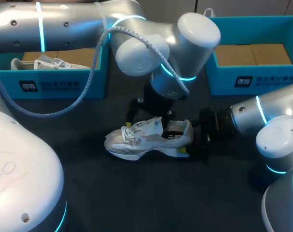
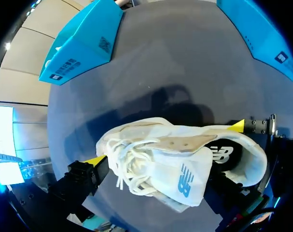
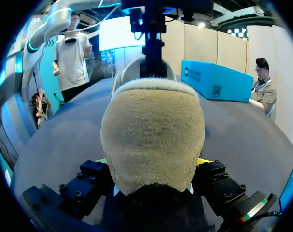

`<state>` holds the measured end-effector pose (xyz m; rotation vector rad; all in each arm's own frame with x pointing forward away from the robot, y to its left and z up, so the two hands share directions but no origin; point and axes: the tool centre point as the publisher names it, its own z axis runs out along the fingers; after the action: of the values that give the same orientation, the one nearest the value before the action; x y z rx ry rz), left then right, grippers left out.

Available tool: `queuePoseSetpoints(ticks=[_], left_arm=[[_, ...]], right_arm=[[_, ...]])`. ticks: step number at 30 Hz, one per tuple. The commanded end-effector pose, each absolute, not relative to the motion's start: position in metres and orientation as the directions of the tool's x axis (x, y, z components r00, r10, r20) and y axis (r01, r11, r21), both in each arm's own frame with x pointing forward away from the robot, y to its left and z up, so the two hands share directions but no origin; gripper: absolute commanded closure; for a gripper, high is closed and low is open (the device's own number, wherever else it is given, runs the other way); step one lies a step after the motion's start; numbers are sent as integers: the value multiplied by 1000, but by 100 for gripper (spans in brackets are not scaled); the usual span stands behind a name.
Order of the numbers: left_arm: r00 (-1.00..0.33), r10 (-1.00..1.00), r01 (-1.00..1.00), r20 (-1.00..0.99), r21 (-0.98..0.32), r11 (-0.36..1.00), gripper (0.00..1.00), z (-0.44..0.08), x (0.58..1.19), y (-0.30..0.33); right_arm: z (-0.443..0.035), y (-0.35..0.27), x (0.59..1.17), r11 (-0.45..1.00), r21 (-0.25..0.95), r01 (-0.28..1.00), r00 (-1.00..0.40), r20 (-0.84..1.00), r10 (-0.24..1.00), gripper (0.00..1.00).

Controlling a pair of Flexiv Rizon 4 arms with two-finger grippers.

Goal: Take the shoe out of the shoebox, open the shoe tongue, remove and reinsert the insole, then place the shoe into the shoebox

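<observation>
Head view high behind, looking down on the shoe (image 1: 147,141), left wrist view close above the shoe, facing down, right wrist view close at its heel, facing along it, all sharing the shoe

Tabletop (image 1: 151,203): dark and matte, lying under both the left claw (image 2: 165,142) and the right claw (image 3: 151,161). Second shoe (image 1: 45,63): white, laced, lying inside the blue box (image 1: 54,86), well beyond the left claw on that arm's own side. Cardboard panels (image 1: 252,54): two, brown, flat, side by side in the other blue box (image 1: 262,79), well beyond the right claw.
</observation>
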<state>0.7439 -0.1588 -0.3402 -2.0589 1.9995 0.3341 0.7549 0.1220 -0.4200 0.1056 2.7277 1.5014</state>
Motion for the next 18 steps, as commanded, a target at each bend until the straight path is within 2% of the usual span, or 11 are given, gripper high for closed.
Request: queuePoseSetpoints(ticks=[1, 2, 5, 6, 8, 12, 14, 16, 18], left_arm=[[30, -957, -1000, -290, -10, -28, 5, -328, 743, -146], [29, -959, -1000, -282, 0, -30, 12, -326, 743, -145], [33, -962, -999, -271, 4, -35, 24, -322, 742, -142], [30, -965, -999, -261, 14, -35, 38, -320, 742, -141], [27, -968, -999, -251, 21, -33, 52, -315, 741, -138], [24, -972, -998, -232, 43, -35, 58, -310, 739, -133], [29, -973, -998, -227, 44, -40, 63, -309, 740, -131], [33, -975, -997, -218, 55, -46, 75, -308, 740, -128], [37, -975, -997, -219, 54, -50, 78, -308, 739, -124]], right_arm=[[-423, 127, 755, 537, 842, 48, -997, 10, 72, 100], [-423, 127, 755, 537, 842, 48, -997, 10, 72, 100], [-423, 127, 755, 537, 842, 48, -997, 10, 72, 100], [-423, 127, 755, 537, 842, 48, -997, 10, 72, 100], [-423, 127, 755, 537, 842, 48, -997, 10, 72, 100], [-423, 127, 755, 537, 842, 48, -997, 10, 72, 100], [-423, 127, 755, 537, 842, 48, -997, 10, 72, 100], [-423, 127, 755, 537, 842, 48, -997, 10, 72, 100], [-423, 127, 755, 537, 842, 48, -997, 10, 72, 100]])
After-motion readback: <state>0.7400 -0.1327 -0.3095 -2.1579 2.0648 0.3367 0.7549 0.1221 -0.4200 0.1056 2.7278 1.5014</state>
